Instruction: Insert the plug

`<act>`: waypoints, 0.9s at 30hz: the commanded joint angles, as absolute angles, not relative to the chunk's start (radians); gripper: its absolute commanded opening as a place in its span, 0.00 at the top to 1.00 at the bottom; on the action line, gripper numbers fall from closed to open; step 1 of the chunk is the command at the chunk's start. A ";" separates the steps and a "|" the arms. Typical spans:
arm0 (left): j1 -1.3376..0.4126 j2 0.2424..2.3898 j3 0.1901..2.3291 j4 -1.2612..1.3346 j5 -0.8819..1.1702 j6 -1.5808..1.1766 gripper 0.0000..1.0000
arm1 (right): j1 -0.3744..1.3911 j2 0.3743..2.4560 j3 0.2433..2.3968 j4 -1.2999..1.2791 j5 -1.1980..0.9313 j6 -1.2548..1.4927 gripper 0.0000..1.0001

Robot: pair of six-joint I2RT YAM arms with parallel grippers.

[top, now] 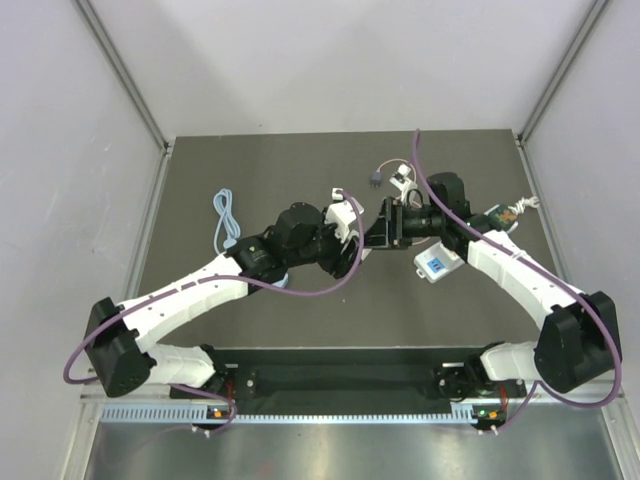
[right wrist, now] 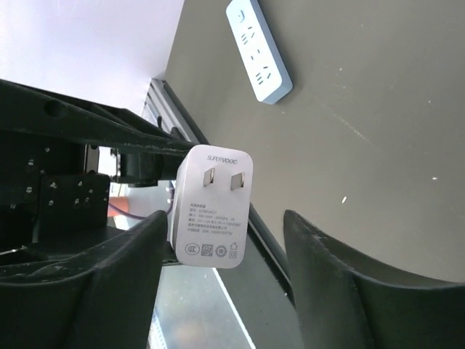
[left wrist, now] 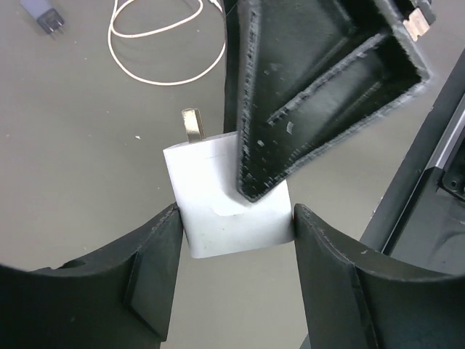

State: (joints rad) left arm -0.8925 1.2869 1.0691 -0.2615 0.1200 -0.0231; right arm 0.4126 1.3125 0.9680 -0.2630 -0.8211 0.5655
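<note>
Plug (top: 375, 180): dark grey head lying on the table (top: 290, 165) toward its far edge, its white cable (left wrist: 167, 82) looped just beside it, clear of both my pincers. White adapter (left wrist: 207, 185): held up off the table, prongs showing, clamped at its sides by my left pincer (left wrist: 235, 214). My right pincer (right wrist: 224, 218): fingers apart, straddling the same adapter, with a gap on one side. Power strip (right wrist: 259, 48): flat on the table.
</note>
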 commanded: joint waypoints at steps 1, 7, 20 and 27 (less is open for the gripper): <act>-0.899 1.250 1.066 -0.186 0.137 -0.009 1.00 | 0.429 1.310 0.956 -0.175 -0.828 0.580 0.43; -0.899 1.265 1.069 -0.167 0.132 -0.009 0.66 | 0.430 1.281 0.913 -0.059 -0.861 0.612 1.00; -0.838 1.229 1.172 -0.212 0.231 -0.270 0.13 | 0.388 1.131 0.836 0.235 -0.847 0.716 1.00; -0.668 1.177 1.134 -0.008 0.539 -0.568 0.19 | 0.350 1.072 0.747 0.474 -0.856 0.850 1.00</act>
State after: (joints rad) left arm -0.7288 1.2152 1.1297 -0.1871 0.3443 -0.3748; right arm 0.3698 1.1122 0.7727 0.2615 -0.8341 0.7609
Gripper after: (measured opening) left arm 0.826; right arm 0.323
